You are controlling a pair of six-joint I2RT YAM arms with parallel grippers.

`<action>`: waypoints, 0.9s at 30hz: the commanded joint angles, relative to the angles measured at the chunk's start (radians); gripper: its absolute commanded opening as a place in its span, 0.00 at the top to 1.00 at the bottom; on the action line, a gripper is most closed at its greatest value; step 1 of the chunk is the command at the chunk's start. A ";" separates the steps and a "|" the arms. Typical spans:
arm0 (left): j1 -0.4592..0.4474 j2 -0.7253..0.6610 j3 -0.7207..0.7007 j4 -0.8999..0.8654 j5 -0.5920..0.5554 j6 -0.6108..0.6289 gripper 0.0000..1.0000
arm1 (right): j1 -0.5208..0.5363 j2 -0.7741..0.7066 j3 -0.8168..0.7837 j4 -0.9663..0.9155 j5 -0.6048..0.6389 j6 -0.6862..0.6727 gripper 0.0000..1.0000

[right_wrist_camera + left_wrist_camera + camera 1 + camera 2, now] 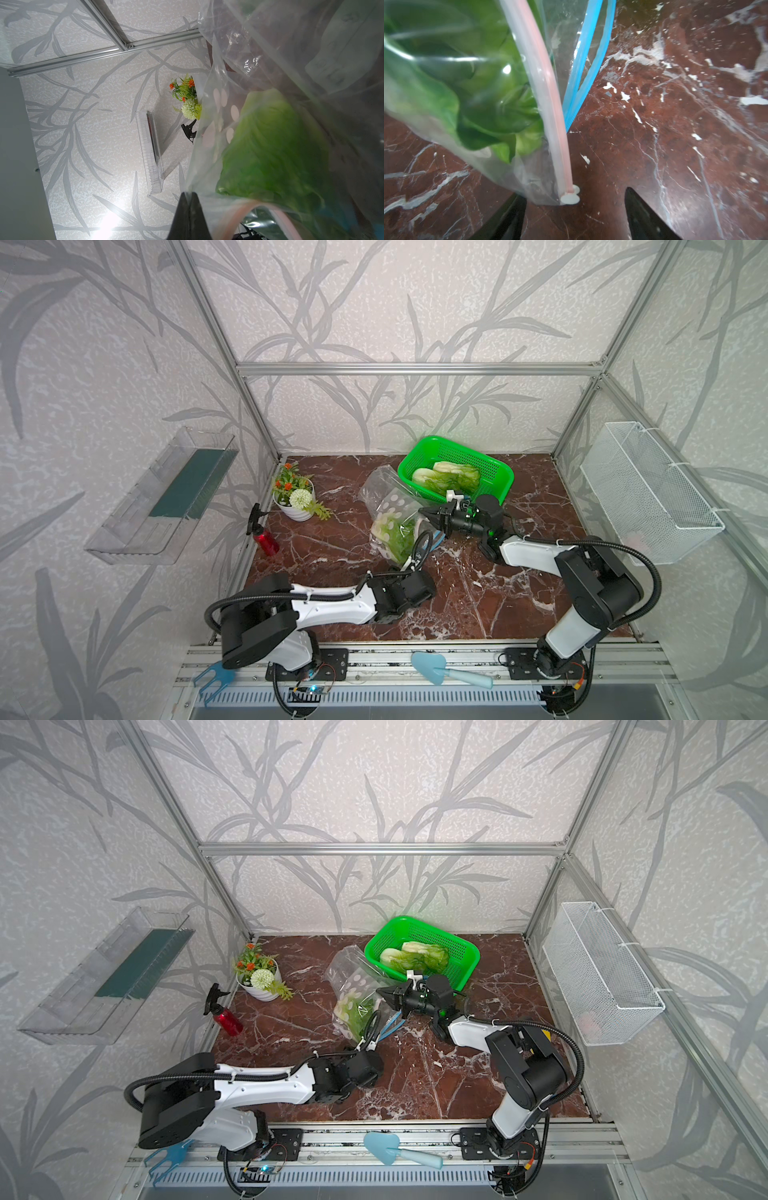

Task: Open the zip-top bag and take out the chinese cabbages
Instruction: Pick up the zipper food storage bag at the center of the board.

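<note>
Left fingers are hanging spread at the bag's zip corner, in the middle of the bench, with one cabbage lying inside. Right fingers are clenching the bag's rim and should be letting go as the left closes on the zip corner. Two cabbages are resting in the basket by the back edge.

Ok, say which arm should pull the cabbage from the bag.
Right: left gripper is closing on the zip corner of the clear zip-top bag to hold it, beside the leafy green cabbage; right gripper pinches the bag.
</note>
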 commanded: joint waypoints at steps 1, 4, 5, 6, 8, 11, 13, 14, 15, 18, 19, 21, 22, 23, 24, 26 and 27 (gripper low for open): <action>-0.004 0.087 0.059 -0.153 -0.163 -0.112 0.39 | 0.004 -0.065 -0.025 0.061 0.038 0.026 1.00; -0.004 0.135 0.077 -0.164 -0.183 -0.125 0.52 | 0.003 -0.084 -0.039 0.048 0.055 0.027 1.00; -0.004 0.141 0.081 -0.168 -0.190 -0.133 0.56 | 0.004 -0.087 -0.040 0.045 0.054 0.024 1.00; -0.004 0.143 0.082 -0.173 -0.198 -0.141 0.61 | 0.004 -0.089 -0.044 0.044 0.053 0.024 1.00; -0.004 0.131 0.083 -0.176 -0.214 -0.139 0.72 | 0.003 -0.092 -0.054 0.041 0.055 0.019 1.00; -0.004 0.090 0.085 -0.197 -0.230 -0.122 0.90 | -0.002 -0.095 -0.058 0.012 0.052 -0.008 1.00; -0.004 0.051 0.084 -0.218 -0.239 -0.104 0.99 | -0.013 -0.094 -0.051 -0.016 0.036 -0.040 0.98; -0.004 0.034 0.085 -0.230 -0.238 -0.094 1.00 | -0.020 -0.095 -0.045 -0.032 0.023 -0.058 0.96; -0.004 0.011 0.083 -0.244 -0.236 -0.087 1.00 | -0.029 -0.098 -0.036 -0.061 0.009 -0.086 0.93; -0.002 -0.062 0.071 -0.261 -0.216 -0.041 1.00 | -0.051 -0.130 -0.030 -0.187 0.003 -0.162 0.86; 0.001 -0.089 0.064 -0.261 -0.198 -0.018 1.00 | -0.059 -0.144 -0.027 -0.233 0.000 -0.197 0.83; 0.010 -0.139 0.051 -0.258 -0.153 0.024 1.00 | -0.075 -0.178 -0.016 -0.326 -0.003 -0.270 0.74; 0.013 -0.167 0.045 -0.254 -0.126 0.052 1.00 | -0.085 -0.196 -0.005 -0.383 -0.005 -0.319 0.64; 0.019 -0.188 0.040 -0.255 -0.104 0.075 1.00 | -0.094 -0.211 0.008 -0.439 -0.007 -0.372 0.54; 0.025 -0.213 0.038 -0.259 -0.072 0.103 1.00 | -0.104 -0.228 0.029 -0.517 -0.009 -0.446 0.42; 0.040 -0.260 0.037 -0.275 -0.009 0.158 1.00 | -0.120 -0.258 0.082 -0.683 -0.006 -0.610 0.30; 0.050 -0.285 0.037 -0.287 0.018 0.184 1.00 | -0.127 -0.273 0.113 -0.768 0.002 -0.708 0.21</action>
